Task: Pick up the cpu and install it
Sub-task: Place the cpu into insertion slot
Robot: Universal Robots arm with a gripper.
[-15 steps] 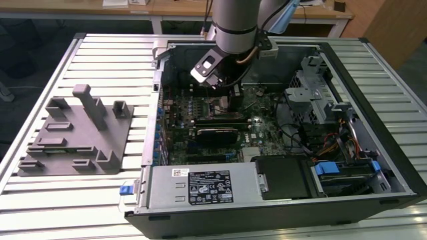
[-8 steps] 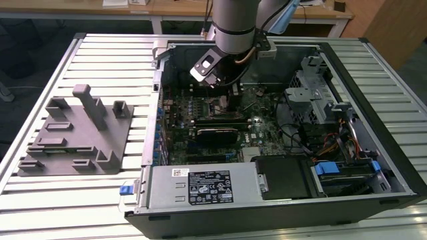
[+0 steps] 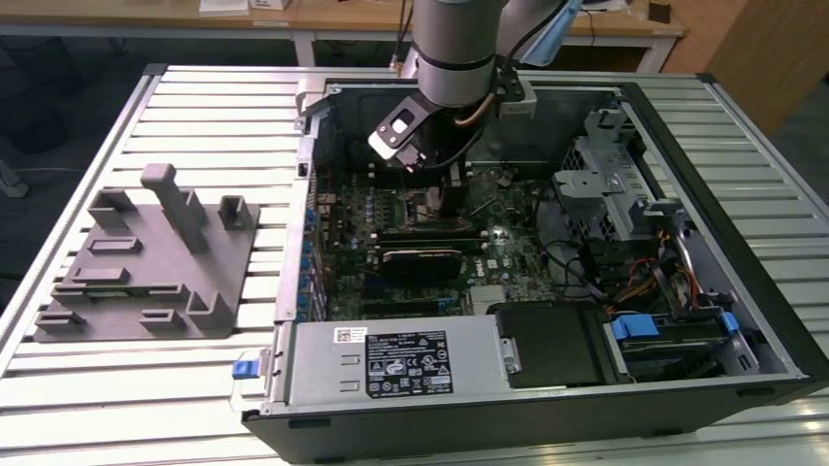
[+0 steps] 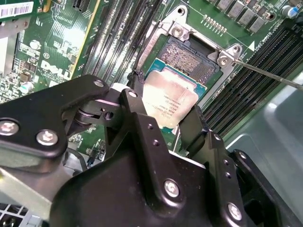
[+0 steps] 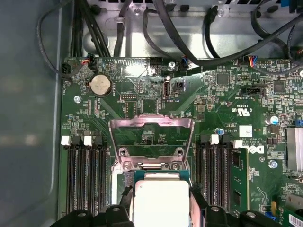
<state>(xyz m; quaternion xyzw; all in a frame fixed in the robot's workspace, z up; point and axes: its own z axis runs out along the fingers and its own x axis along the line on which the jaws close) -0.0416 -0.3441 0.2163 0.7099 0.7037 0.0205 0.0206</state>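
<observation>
Inside the open computer case (image 3: 518, 427), over the green motherboard (image 5: 227, 94), the claw (image 4: 166, 111) is closed down to the width of the cpu (image 4: 169, 97). Its two black fingers (image 4: 135, 106) press on opposite edges of the chip. The cpu's pale silvery top faces up. In the second wrist view the chip covers the near part of the CPU socket (image 4: 191, 56), whose pin field is bare beyond it. Whether the chip touches the socket I cannot tell. In the first wrist view the cpu (image 5: 161, 201) sits between the fingers, just beside the hinge of the load plate (image 5: 151, 127), which stands raised and open.

A thin metal lever (image 4: 270, 75) runs out from the socket's corner. Rows of dark memory slots (image 5: 85, 175) flank the socket on both sides, close to the fingers. Farther off on the board is a coin battery (image 5: 100, 85), and black cables (image 5: 189, 45) loop along the case wall.

In the exterior view the arm (image 3: 453, 49) reaches down into the case, which lies on its side on the slatted bench (image 3: 194, 107). The case also holds a silver power supply (image 3: 388, 364) and a drive cage (image 3: 603, 184). On the exterior view's left, well apart from the case, a grey plastic tray (image 3: 130, 267) with upright posts rests on the bench.
</observation>
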